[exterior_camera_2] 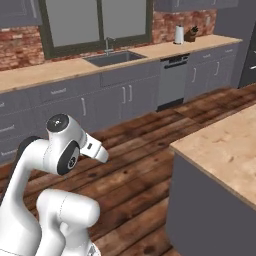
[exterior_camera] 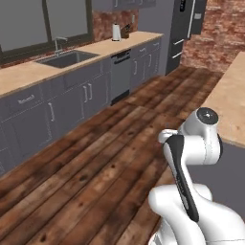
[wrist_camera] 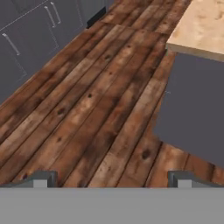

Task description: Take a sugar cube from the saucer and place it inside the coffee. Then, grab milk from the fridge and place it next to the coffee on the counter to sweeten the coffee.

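The fridge [exterior_camera: 184, 28] stands tall and dark at the far end of the kitchen, in the upper right of the left base view, its door shut and a long silver bar handle running down its front. Beside it the counter [exterior_camera: 43, 72] runs back along the wall – a light tan worktop over grey cabinet fronts with silver handles, also seen across the right base view [exterior_camera_2: 50, 70]. Set into it is a steel sink [exterior_camera: 67, 58] with a faucet, under dark-framed windows [exterior_camera_2: 95, 20]; a dishwasher [exterior_camera: 120, 74] sits below the worktop further along, and a white paper towel roll [exterior_camera: 116, 32] and a dark knife block [exterior_camera_2: 190, 34] stand on its far end against the red brick wall.

The arm [exterior_camera: 191, 143] is folded close above its base over the dark wooden plank floor [exterior_camera: 105, 153]. The gripper [wrist_camera: 112, 179] hangs above those planks with its two fingertips spread wide apart and nothing between them. Just to the robot's right is a second tan-topped unit [exterior_camera_2: 225, 145] with a plain grey side – its corner also fills the upper right of the hand view.
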